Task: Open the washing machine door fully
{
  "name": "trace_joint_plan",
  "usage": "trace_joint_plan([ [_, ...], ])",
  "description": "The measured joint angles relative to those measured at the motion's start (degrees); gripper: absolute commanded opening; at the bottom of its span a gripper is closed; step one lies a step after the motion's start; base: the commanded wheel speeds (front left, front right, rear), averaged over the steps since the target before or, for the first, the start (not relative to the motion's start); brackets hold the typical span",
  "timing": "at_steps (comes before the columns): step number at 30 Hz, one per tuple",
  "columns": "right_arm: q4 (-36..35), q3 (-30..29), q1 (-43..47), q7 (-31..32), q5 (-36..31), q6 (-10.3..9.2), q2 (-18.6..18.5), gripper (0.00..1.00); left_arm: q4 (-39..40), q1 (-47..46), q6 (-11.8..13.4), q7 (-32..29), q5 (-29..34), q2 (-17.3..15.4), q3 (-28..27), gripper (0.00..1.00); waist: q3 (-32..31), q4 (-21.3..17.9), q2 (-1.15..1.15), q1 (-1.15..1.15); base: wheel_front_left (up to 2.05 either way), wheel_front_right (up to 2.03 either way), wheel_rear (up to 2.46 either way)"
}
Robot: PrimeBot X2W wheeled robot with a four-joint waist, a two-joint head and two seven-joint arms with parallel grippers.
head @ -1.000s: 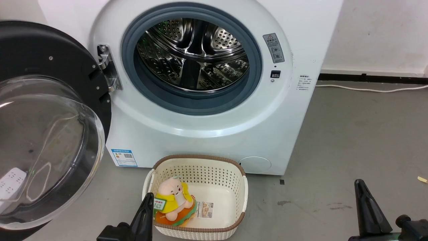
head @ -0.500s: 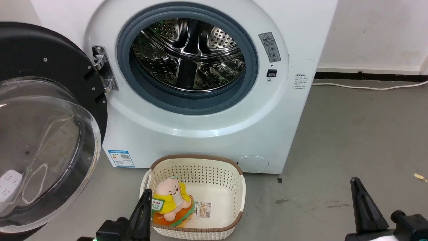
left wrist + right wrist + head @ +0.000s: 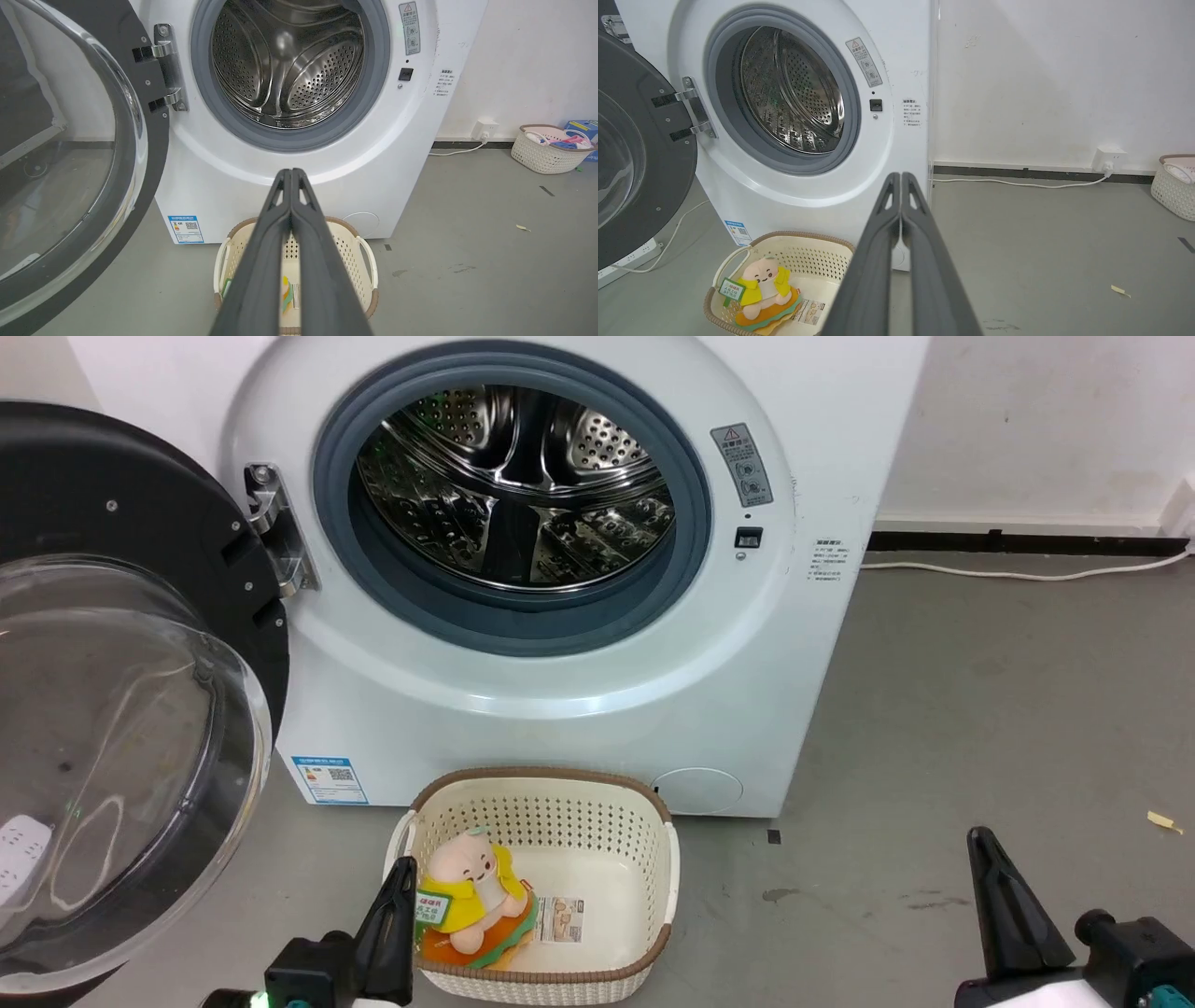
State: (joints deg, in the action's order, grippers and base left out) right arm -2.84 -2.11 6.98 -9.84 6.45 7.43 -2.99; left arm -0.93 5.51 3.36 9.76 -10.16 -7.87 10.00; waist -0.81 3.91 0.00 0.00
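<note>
Left gripper (image 3: 290,171) is pinched shut on nothing, hanging low near the basket (image 3: 541,773); right gripper (image 3: 901,175) is likewise closed and empty, off to the side. Out left, the washing machine door (image 3: 131,691) stands swung wide on its hinge (image 3: 271,527), clear of both. It looks heavy and rigid, and the glass bowl (image 3: 103,775) looks slick, so I'd push on the black ring (image 3: 121,467), far from the hinge.
</note>
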Motion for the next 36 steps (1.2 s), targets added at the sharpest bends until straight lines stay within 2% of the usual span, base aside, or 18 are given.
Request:
trace_joint_plan([
  [36,1.16,0.94,-2.8,4.71,-2.92,0.0,0.0,0.0,0.42,-2.33,-1.53,-4.65,4.56,2.2,-4.83,0.0,0.39,-1.88,0.0,0.0,0.0,0.0,0.0],
])
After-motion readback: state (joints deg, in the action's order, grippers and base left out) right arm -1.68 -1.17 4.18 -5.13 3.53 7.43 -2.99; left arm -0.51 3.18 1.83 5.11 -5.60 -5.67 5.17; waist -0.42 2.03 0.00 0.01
